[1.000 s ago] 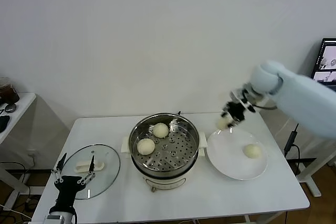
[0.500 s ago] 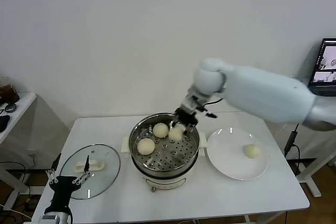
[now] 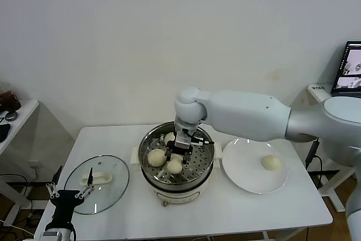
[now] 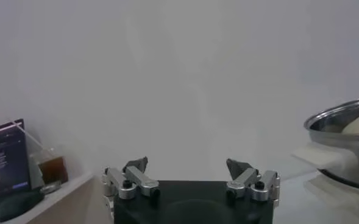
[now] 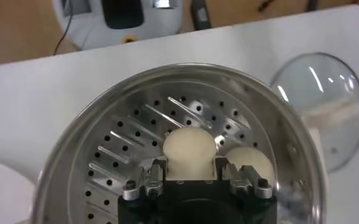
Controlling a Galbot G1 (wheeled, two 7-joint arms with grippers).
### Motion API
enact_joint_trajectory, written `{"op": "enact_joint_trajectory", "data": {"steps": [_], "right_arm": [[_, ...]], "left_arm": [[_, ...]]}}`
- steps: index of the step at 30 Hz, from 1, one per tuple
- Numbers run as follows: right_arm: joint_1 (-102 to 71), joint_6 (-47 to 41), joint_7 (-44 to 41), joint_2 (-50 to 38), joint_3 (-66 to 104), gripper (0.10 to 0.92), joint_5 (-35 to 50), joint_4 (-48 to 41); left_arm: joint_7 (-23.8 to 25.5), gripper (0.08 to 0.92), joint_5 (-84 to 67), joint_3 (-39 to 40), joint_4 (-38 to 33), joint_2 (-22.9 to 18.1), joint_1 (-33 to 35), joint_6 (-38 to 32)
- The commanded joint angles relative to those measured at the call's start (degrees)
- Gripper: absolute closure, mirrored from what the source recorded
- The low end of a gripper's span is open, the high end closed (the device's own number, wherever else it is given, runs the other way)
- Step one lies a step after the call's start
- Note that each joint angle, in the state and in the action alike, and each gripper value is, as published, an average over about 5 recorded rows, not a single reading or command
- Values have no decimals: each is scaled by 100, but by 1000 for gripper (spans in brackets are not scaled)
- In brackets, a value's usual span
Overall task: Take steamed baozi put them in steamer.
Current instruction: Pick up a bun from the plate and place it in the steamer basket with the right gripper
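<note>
A smooth cream-white baozi (image 3: 175,165) sits pinched in my right gripper (image 3: 176,162) low inside the steamer (image 3: 206,167), beside two more on its perforated tray; a fourth lies on the white plate (image 3: 242,176); my left gripper (image 3: 69,195) hangs spread near the glass lid (image 3: 113,187).

Left end effector (image 4: 191,176), fingers spread, near the steamer (image 4: 344,125) with a baozi (image 4: 357,125) inside.

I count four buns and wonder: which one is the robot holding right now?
The baozi at the steamer's front, clamped in the right pincer. Two other buns lie free on the tray; the fourth sits on the white plate.
</note>
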Motion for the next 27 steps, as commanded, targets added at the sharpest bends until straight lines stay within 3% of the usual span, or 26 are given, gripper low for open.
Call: {"op": "enact_joint_trajectory", "data": {"steps": [1, 9, 19, 27], "right_arm": [[-69, 813, -26, 263, -188, 517, -511, -91], [-76, 835, -67, 133, -184, 467, -460, -42], [177, 591, -30, -291, 263, 222, -273, -65], [523, -978, -150, -1899, 615, 203, 460, -40]], "left_arm": [[-3, 177, 0, 1, 6, -4, 4, -8], [-5, 177, 5, 9, 9, -29, 13, -18], [-6, 177, 9, 16, -24, -15, 3, -6], [0, 177, -2, -25, -33, 97, 41, -5]]}}
